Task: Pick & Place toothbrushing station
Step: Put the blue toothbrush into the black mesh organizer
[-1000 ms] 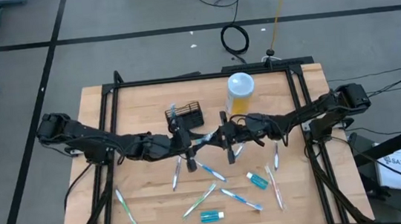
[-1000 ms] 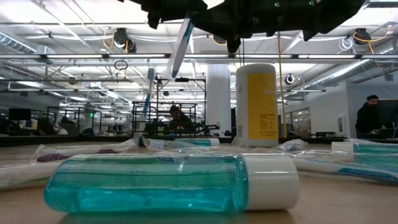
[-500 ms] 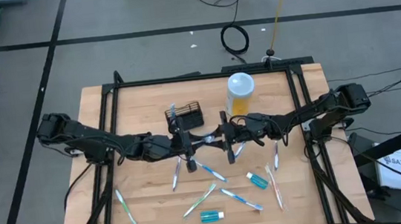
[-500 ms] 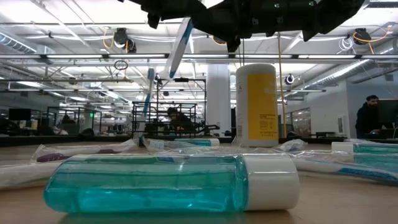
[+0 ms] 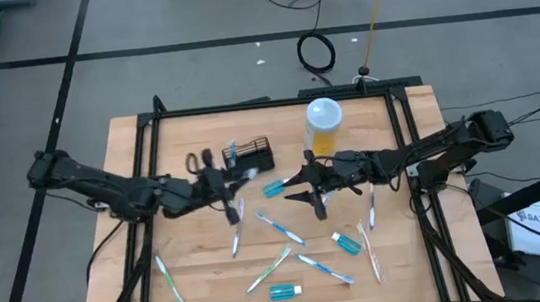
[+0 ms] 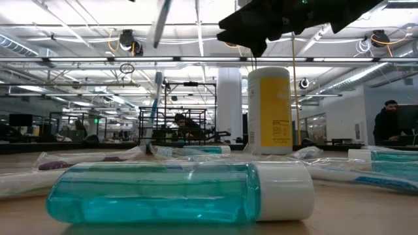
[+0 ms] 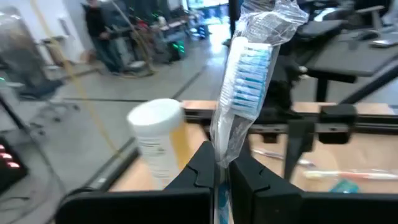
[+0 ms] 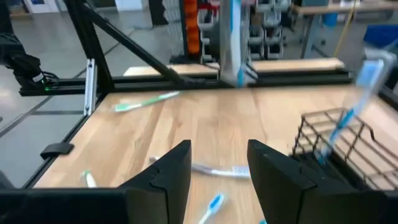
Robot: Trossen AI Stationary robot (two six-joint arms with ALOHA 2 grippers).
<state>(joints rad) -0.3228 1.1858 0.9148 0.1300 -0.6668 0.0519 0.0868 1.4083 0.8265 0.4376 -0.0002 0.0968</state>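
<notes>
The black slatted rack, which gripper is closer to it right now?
Left. The left gripper, shut on a wrapped toothbrush, sits just beside the black rack; the open right gripper is farther off toward the table's middle.

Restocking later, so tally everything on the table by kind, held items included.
Toothbrushes: 10 (8 loose, 1 in the rack, 1 in the left end effector)
Mouthwash bottles: 3
Black rack: 1
White-lidded container: 1
Total: 15
</notes>
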